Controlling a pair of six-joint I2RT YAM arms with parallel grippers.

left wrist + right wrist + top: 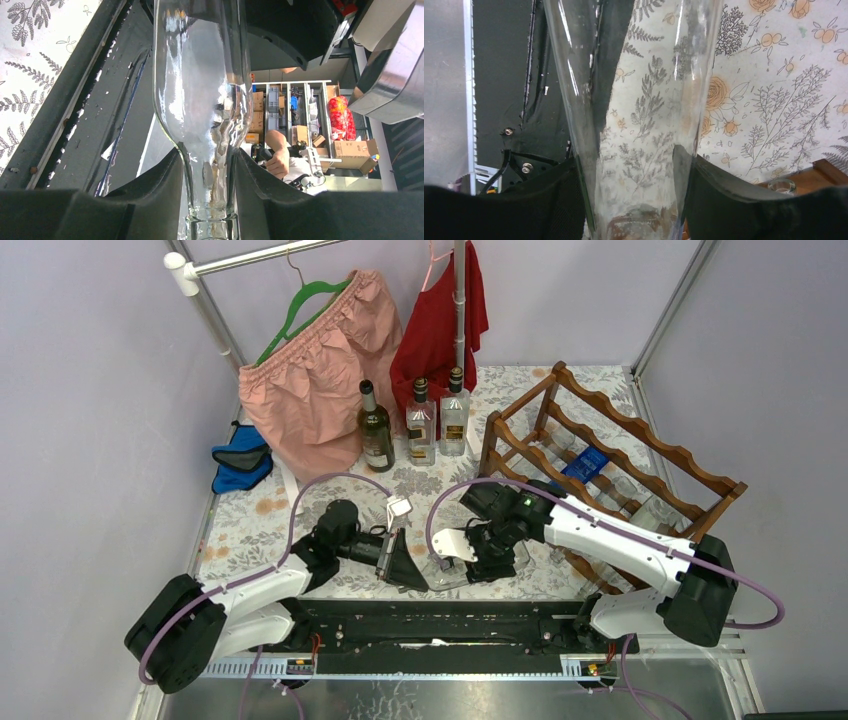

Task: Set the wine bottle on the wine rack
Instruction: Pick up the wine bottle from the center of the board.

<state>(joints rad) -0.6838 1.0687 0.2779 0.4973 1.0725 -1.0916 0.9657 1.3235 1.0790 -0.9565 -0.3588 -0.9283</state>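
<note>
A clear glass wine bottle [448, 568] lies low over the flowered cloth near the front middle, held between both arms. My left gripper [408, 562] is shut on its neck; in the left wrist view the fingers [165, 190] press both sides of the neck of the bottle [200, 90]. My right gripper [478, 548] is opening around the body; in the right wrist view the glass of the bottle [639, 100] fills the gap between the black pads [724, 200]. The reddish-brown wine rack [620, 455] stands at the right, and a corner of the wine rack [819, 175] shows beside the right fingers.
Three upright bottles [420, 425] stand at the back centre. Behind them a pink skirt [310, 380] and a red garment [435, 330] hang from a rail. A blue bag [242, 460] lies at the left. The rack holds a blue-labelled bottle [585, 465]. A black base rail [440, 625] runs along the near edge.
</note>
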